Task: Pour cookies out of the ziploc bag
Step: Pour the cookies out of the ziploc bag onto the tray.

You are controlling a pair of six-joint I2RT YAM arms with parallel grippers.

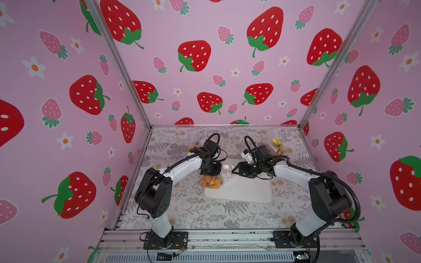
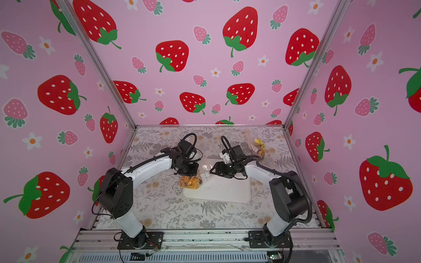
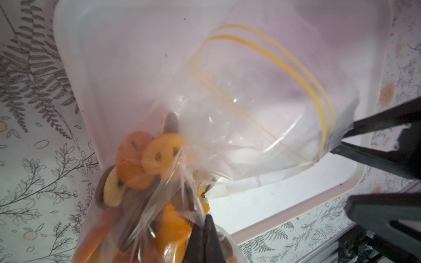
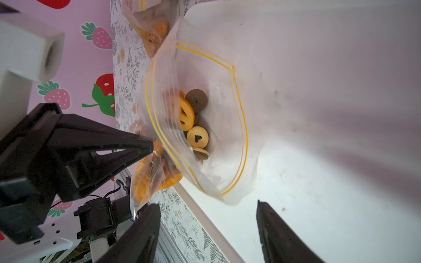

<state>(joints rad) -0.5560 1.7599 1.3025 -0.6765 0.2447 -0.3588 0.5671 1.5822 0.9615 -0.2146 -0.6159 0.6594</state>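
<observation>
The left jaws, shut on the cookie-filled end of the clear plastic zip bag, should lift it high so the round tan, orange and brown cookies, bunched deep inside, slide onto the white rectangular tray, while the open, empty right jaws stand clear.

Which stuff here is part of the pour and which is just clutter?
In play: bag, cookies inside it, white tray, left gripper pinching the bag, right gripper open at its mouth.
Clutter: filled bag behind left arm, filled bag behind right arm.
</observation>
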